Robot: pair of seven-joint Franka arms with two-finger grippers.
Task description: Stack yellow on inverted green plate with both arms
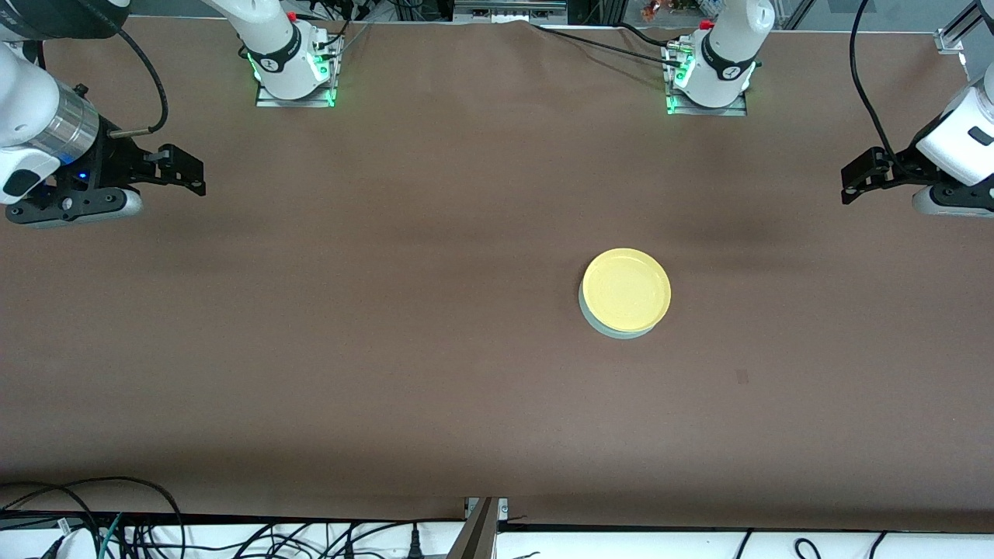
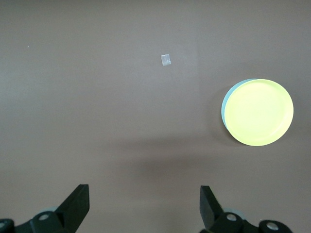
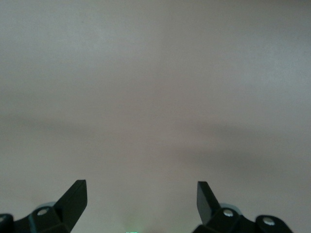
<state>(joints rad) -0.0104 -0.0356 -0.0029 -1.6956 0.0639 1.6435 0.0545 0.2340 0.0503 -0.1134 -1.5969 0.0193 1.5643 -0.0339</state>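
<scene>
The yellow plate (image 1: 627,289) lies rim up on top of the pale green plate (image 1: 613,329), of which only a thin crescent edge shows. The stack sits on the brown table toward the left arm's end. In the left wrist view the yellow plate (image 2: 260,112) covers the green plate (image 2: 225,106) the same way. My left gripper (image 1: 850,180) is open and empty, raised over the table's left-arm end, well apart from the stack; its own view (image 2: 144,196) shows bare table between the fingers. My right gripper (image 1: 194,172) is open and empty over the right-arm end, also seen in its own view (image 3: 142,193).
A small pale square mark (image 2: 166,59) lies on the table, seen as a faint spot in the front view (image 1: 742,376). The arm bases (image 1: 291,70) (image 1: 710,78) stand along the table's edge farthest from the front camera. Cables (image 1: 116,520) hang below the edge nearest that camera.
</scene>
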